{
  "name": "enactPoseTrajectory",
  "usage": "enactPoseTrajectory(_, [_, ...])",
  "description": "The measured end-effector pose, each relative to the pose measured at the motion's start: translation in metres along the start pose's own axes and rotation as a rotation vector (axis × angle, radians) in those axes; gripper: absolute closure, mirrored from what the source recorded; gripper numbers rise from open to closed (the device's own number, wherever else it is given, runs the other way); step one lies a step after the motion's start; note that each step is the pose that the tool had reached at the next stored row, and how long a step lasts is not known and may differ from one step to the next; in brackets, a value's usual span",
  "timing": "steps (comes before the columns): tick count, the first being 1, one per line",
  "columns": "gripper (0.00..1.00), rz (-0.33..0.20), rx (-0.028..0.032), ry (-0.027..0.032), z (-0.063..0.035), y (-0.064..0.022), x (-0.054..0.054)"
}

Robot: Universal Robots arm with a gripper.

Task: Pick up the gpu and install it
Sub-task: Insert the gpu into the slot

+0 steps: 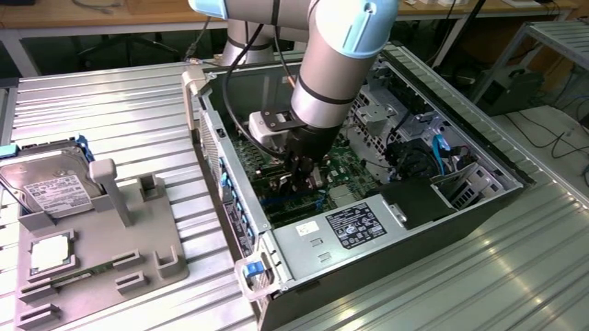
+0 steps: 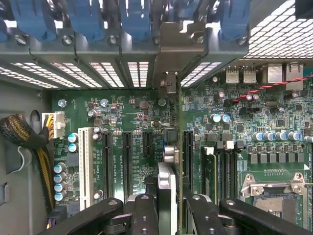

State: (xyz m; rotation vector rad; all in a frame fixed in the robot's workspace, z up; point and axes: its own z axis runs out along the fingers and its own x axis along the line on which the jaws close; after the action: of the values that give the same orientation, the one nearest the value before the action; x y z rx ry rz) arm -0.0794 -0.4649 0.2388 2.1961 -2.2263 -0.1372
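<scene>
The gpu (image 2: pixel 167 182) shows edge-on in the wrist view, standing upright over the green motherboard (image 2: pixel 132 112). Its silver end bracket (image 2: pixel 177 46) reaches up against the case's rear slot openings. My gripper (image 2: pixel 168 203) is shut on the card, one black finger (image 2: pixel 144 208) on each side. The card's lower edge runs right beside a long black expansion slot (image 2: pixel 188 152); I cannot tell whether it is seated in it. In the exterior view my gripper (image 1: pixel 302 181) is deep inside the open computer case (image 1: pixel 478 155), low over the motherboard (image 1: pixel 345 165).
Other black slots (image 2: pixel 106 161) and a white slot (image 2: pixel 84 166) lie beside the card. A power supply (image 1: pixel 354 227) fills the case's near end. On the exterior view's left, a grey fixture (image 1: pixel 101 241) holds a silver hard drive (image 1: pixel 51 183) and a square chip (image 1: pixel 51 252).
</scene>
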Motion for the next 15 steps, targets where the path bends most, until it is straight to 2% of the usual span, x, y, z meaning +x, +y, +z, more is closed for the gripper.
enactPoseTrajectory(15, [0.72, 0.000, 0.0002, -0.0004, 0.0008, 0.0000, -0.0001])
